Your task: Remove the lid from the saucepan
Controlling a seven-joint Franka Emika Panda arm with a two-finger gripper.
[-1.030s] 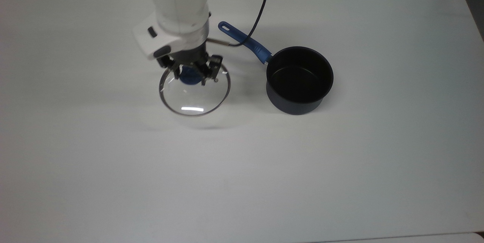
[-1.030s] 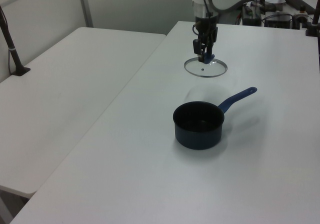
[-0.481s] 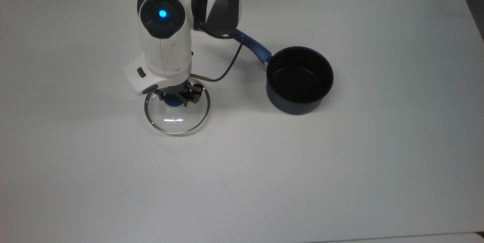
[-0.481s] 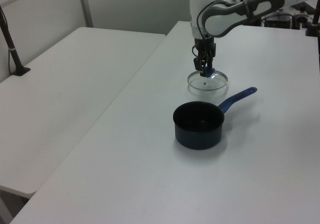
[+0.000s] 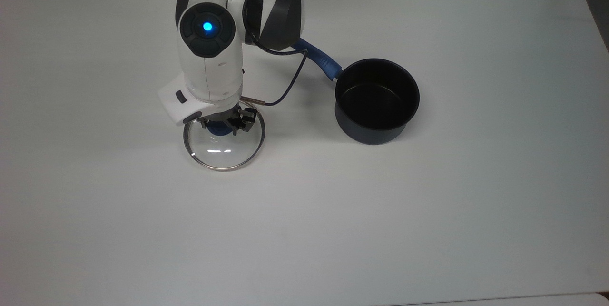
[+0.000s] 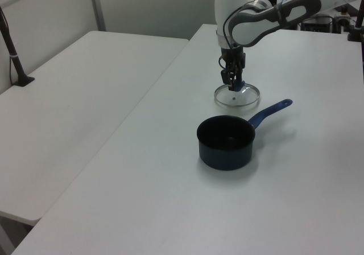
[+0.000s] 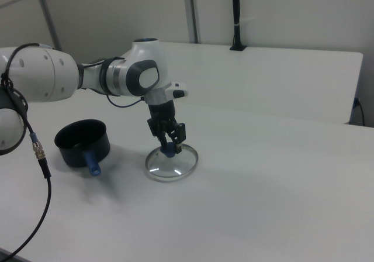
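No readable text

We find no words, labels, brand marks or numbers that we can read on anything here.

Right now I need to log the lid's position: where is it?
The lid lies on the white table, left of the saucepan in the top view, with the end effector at its blue knob.

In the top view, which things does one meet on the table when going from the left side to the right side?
The lid, with the pincer at its blue knob → the saucepan, whose long handle points toward the top view's upper left.
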